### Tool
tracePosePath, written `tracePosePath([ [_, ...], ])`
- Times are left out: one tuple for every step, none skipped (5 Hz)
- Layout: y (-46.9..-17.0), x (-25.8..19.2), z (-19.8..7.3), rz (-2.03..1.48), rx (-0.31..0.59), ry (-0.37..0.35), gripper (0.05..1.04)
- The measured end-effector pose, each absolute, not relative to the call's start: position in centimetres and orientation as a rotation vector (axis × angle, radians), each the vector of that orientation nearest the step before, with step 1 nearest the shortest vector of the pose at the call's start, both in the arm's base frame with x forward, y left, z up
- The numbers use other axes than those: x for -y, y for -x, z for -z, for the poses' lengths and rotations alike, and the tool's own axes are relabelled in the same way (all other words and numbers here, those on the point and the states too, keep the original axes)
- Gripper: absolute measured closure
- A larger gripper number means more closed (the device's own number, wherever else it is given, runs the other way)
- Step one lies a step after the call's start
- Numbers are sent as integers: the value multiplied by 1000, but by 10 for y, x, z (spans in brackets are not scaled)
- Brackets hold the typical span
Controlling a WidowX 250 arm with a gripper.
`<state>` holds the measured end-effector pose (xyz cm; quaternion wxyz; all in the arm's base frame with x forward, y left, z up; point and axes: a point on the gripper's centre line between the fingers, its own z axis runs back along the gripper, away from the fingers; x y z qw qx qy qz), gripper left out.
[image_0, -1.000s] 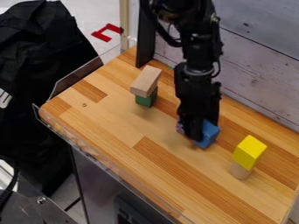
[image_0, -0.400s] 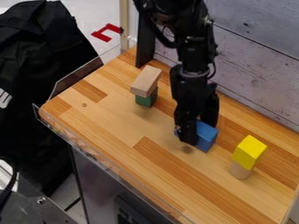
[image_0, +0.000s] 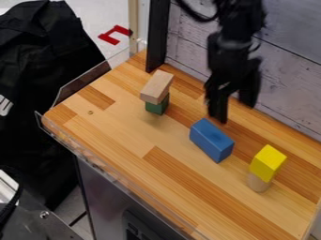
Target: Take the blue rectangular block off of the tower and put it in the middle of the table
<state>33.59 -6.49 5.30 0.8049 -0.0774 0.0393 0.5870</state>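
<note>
Blue block lies lengthwise on the desk below the open claw

The claw (image_0: 233,112) is open, its two fingers spread apart, and hangs above the desk (image_0: 119,129). One blue rectangular block (image_0: 210,139) lies near it, on its camera side, apart from the fingers. The block rests flat rather than on end. Its long axis runs slantwise: one end points up and left in the view, the end closer to the claw's level, while the other points down and right, farther toward the camera.

There are two stacks of two pieces each. To the claw's left in the view, one plain wooden block (image_0: 156,86) sits on one green block (image_0: 157,105). Down and to the claw's right, one yellow block (image_0: 268,162) sits on one pale wooden piece (image_0: 257,183).
</note>
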Motion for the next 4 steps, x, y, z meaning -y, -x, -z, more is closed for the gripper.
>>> tracePosePath([
  [-349,77,-89,-1010,-61,148,83],
  [-343,79,-106,-756,-106,118,83],
  [-330,70,-108,-507,-162,55,83],
  [-318,60,-102,-305,-199,-19,83],
])
